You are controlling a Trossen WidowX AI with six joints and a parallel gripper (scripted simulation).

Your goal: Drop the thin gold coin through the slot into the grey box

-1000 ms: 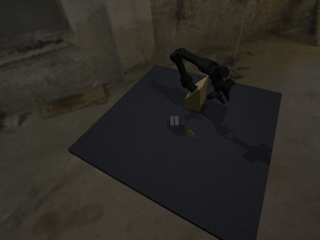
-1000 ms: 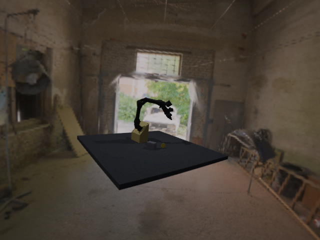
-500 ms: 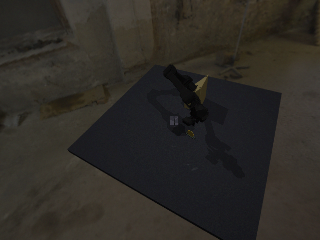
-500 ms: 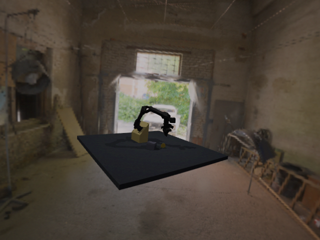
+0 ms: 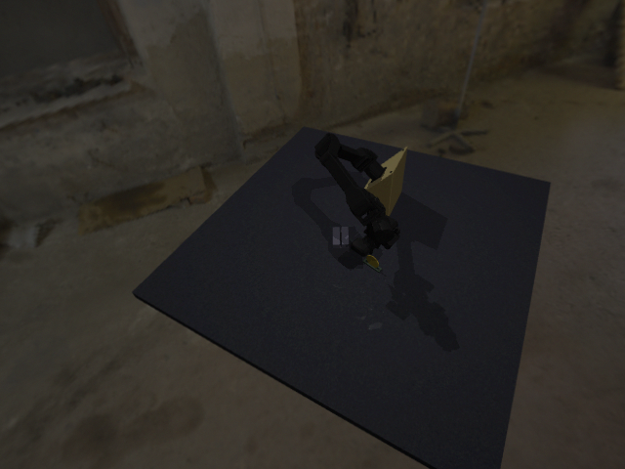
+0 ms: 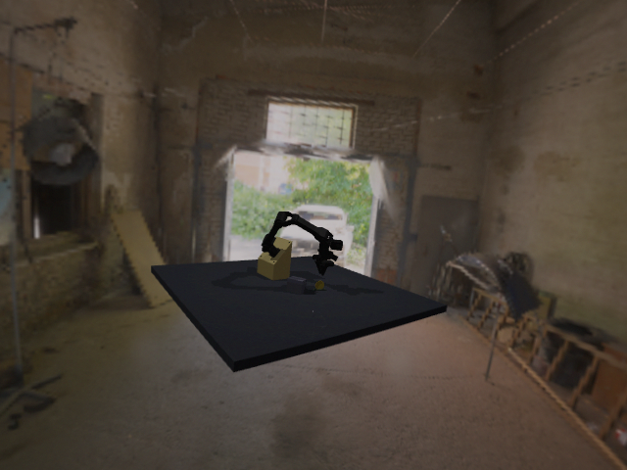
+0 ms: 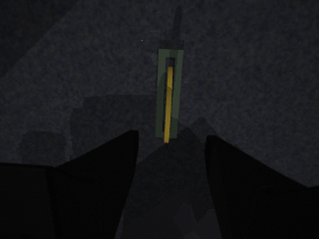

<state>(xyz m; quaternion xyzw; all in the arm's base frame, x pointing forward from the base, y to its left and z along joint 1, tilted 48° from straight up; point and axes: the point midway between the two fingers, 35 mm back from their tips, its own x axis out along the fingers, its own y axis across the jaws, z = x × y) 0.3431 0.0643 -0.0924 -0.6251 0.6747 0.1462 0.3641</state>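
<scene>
Black pincer [image 7: 169, 164] partly open, holding nothing. Thin gold coin [image 7: 169, 102] stands edge-on in dark-green holder [image 7: 161, 90] on the counter, just ahead, its long axis running between the fingers.

1. I am arching my arm [image 5: 348, 176] up from my base and bending it forward and down over the table.
2. I am pointing my wrist [image 6: 329, 247] downward, so my gripper [image 6: 320, 270] is hanging above the surface without touching it.
3. I am keeping my two fingers partly apart, with a plain gap between them in the wrist view.
4. I am holding nothing between my jaws.
5. In the top view my gripper [image 5: 364, 248] is showing as a dark block at the low end of my arm.
</scene>
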